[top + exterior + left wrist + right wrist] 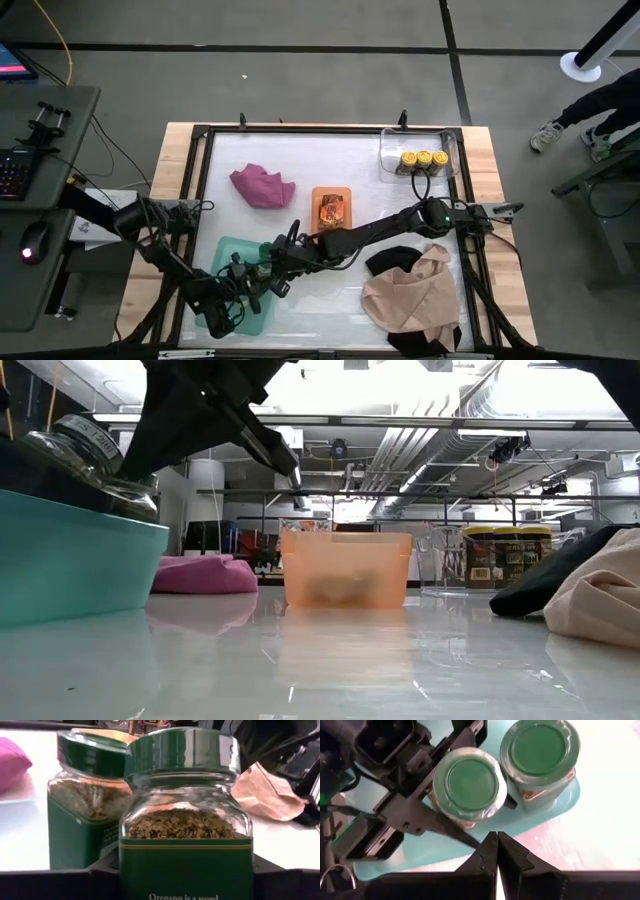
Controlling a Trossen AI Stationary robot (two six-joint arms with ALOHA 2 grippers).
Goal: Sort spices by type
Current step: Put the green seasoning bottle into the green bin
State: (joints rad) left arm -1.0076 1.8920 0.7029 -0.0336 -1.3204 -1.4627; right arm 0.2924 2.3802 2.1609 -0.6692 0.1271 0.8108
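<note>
Two green-lidded spice jars are at the teal tray [226, 256] near the table's near left. My left gripper [256, 286] is shut on one jar [470, 785], which fills the left wrist view [186, 820]. The other jar [540, 750] stands on its base in the tray beside it [85, 810]. My right gripper [496, 840] is shut, empty, just above the tray's edge next to the held jar. Three yellow-lidded jars [422, 158] stand in a clear bin at the far right. Orange-and-black packets [331, 209] lie in an orange tray. My left gripper pinches the green-lidded jar by its glass sides below the lid [439, 806], one finger [420, 812] on each side, coming level from the table's left. In the low view the jar [92, 455] looks slightly tilted. The tray wall hides its base.
A magenta cloth [262, 186] lies at the far left of the table. A black cloth [388, 261] and a tan cloth [410, 292] lie at the near right. A person's legs [590, 110] show beyond the table's far right corner.
</note>
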